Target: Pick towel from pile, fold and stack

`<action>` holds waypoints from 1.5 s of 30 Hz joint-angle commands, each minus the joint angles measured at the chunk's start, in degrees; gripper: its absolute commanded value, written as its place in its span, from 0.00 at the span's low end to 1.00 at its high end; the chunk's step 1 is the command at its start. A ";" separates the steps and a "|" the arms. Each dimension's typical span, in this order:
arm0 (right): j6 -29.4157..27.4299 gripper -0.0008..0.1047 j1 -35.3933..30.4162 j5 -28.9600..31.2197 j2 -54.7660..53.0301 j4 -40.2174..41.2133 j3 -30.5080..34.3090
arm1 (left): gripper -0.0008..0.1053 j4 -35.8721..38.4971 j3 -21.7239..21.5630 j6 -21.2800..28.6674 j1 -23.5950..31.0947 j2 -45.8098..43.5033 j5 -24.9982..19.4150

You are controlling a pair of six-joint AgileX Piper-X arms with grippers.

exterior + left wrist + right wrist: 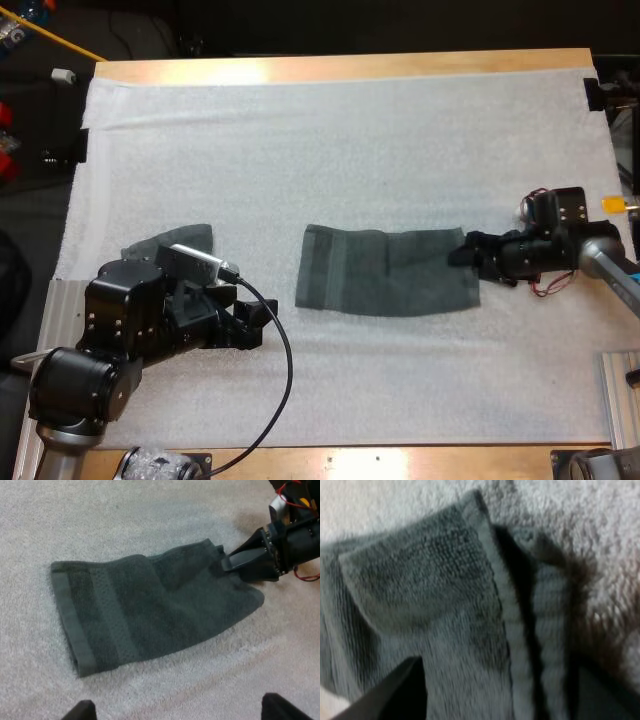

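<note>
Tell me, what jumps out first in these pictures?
A dark grey-green towel lies spread out in the middle of the white mat, with the right gripper at its right edge. A second towel sits at the mat's left, partly hidden by the left arm; the left gripper is open, holding nothing.

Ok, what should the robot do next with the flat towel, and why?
The flat towel lies spread out, with the right gripper at its right edge. So probably: once that edge is gripped, carry it over toward the left hem to make the fold.
</note>
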 commanded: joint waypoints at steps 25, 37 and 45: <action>-17.76 0.01 0.79 51.32 -13.09 22.37 -6.42 | 0.61 0.35 -0.13 -0.07 -0.02 -0.16 1.00; -20.40 0.01 -1.35 59.41 -13.17 28.73 -10.34 | 0.61 2.55 -0.13 1.45 -0.02 -0.16 1.18; -12.82 0.01 7.27 47.06 -13.17 29.42 -11.30 | 0.61 2.56 -0.13 1.44 -0.02 -0.16 1.18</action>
